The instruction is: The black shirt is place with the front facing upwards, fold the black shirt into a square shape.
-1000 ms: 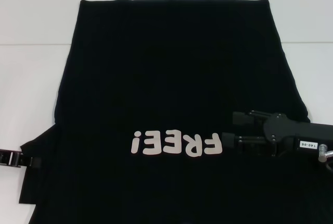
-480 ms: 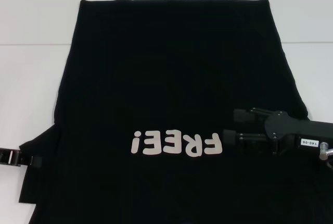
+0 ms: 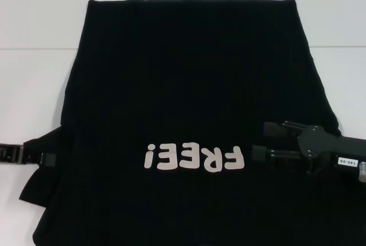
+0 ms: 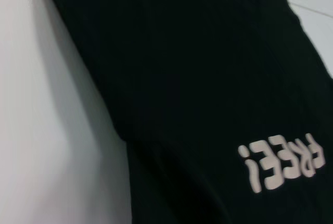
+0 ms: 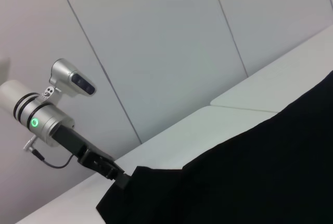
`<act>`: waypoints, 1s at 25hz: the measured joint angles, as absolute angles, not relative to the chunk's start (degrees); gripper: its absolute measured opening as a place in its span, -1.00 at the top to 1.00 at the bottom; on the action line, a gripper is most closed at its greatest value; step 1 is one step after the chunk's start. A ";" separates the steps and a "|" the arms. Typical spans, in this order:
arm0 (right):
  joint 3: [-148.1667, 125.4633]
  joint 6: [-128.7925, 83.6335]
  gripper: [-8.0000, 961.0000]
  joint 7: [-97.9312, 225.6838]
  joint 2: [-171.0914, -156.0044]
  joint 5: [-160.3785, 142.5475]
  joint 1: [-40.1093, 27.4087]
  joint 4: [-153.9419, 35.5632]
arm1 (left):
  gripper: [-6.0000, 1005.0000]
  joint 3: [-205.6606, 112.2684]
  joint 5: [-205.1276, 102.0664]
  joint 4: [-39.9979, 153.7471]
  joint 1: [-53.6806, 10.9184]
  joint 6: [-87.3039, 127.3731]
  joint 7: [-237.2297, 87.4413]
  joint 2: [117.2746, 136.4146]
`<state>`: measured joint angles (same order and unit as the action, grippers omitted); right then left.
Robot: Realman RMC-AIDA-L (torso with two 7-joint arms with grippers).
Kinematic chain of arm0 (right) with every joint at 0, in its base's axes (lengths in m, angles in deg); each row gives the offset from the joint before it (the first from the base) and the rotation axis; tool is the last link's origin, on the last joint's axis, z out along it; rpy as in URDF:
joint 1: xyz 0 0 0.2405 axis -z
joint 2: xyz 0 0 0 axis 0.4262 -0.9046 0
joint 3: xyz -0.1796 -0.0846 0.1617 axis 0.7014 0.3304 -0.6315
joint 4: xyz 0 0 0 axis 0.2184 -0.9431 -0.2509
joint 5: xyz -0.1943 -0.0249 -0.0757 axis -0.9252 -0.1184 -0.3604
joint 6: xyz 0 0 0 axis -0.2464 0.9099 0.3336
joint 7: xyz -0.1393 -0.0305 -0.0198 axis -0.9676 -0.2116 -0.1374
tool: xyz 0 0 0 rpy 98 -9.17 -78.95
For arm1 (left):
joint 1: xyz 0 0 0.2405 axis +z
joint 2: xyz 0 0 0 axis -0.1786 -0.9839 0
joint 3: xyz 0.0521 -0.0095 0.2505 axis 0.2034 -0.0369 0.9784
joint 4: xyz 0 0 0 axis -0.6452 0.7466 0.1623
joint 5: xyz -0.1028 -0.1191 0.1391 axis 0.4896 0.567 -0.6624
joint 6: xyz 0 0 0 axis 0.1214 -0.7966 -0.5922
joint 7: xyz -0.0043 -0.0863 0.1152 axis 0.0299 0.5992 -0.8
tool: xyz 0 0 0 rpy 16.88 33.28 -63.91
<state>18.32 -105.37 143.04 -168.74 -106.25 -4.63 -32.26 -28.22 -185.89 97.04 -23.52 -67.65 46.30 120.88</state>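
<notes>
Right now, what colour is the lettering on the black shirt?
White. The lettering on the black shirt shows best in the head view.

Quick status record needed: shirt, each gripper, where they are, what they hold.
shirt: black shirt spread front up on the white table, "FREE!" print facing the robot
left gripper: at the shirt's left sleeve edge, seemingly pinching the fabric
right gripper: over the shirt, right of the print, fingers apart, holding nothing
fold: none across the body yet
</notes>
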 joint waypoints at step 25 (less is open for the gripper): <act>16.71 -107.45 -0.97 139.21 -168.62 -106.00 -2.66 -33.15 | 0.81 -27.72 -186.13 107.36 -23.97 -73.87 53.25 123.09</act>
